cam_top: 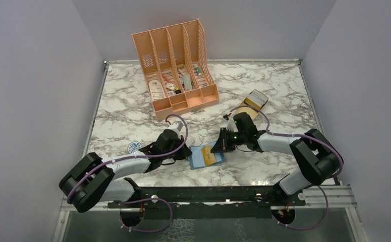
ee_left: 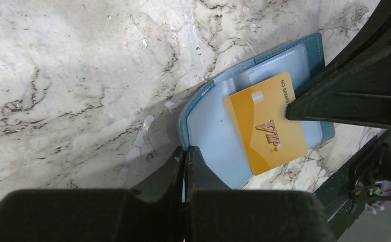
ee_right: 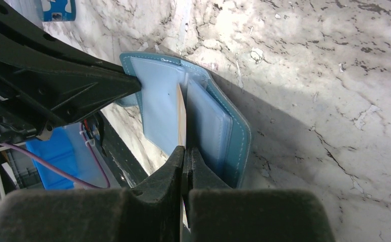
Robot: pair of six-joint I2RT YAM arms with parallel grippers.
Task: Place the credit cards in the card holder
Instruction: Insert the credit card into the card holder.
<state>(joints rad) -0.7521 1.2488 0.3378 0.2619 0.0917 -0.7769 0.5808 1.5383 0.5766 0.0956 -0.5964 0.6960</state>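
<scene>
The teal card holder lies open on the marble near the front, pale blue inside. My left gripper is shut on its left edge. A gold credit card marked VIP lies slanted across the holder's clear pockets. My right gripper is shut on that card's right edge. In the right wrist view the card shows edge-on between the jaws, beside the holder's sleeves. The left arm's fingers pinch the holder's left side.
A peach desk organizer with small items stands at the back centre. A tan tray with yellowish flat things sits behind the right arm. A round blue-white disc lies behind the left arm. The table's front rail runs close below the holder.
</scene>
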